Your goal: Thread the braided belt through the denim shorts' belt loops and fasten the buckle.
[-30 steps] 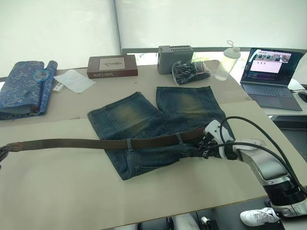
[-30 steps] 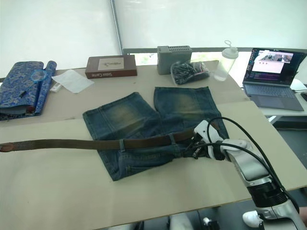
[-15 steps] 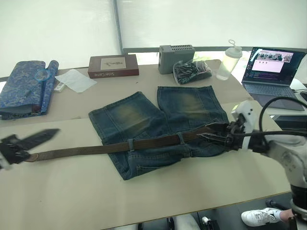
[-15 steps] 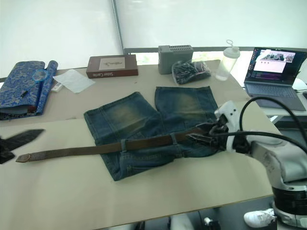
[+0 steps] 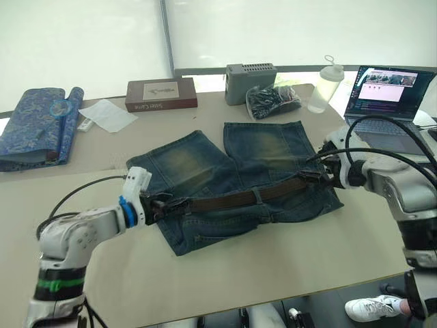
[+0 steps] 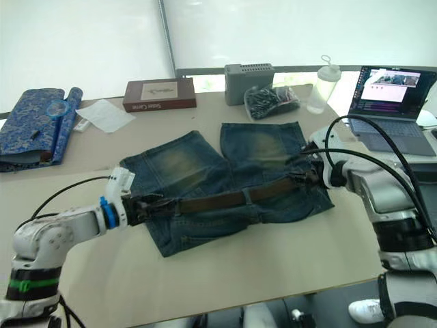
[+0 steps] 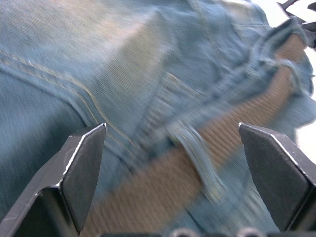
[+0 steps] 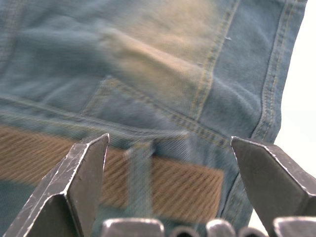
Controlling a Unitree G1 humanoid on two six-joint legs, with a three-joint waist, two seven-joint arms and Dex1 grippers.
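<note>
We counted one denim shorts (image 5: 239,184) at frame centre, one braided belt (image 5: 242,199) along its waistband, long axis running left-low to right-high, two belt loops (image 5: 257,197) visible. Left gripper (image 5: 158,206) sat spread over the belt's middle part, right gripper spread at its right end.

- Table (image 5: 273,273): beige top.
- Shorts (image 5: 232,184) lie flat near the middle.
- Far edge: blue cloth (image 5: 34,126), paper (image 5: 106,114), book (image 5: 160,94), grey box (image 5: 250,74), black bag (image 5: 272,101), bottle (image 5: 322,85).
</note>
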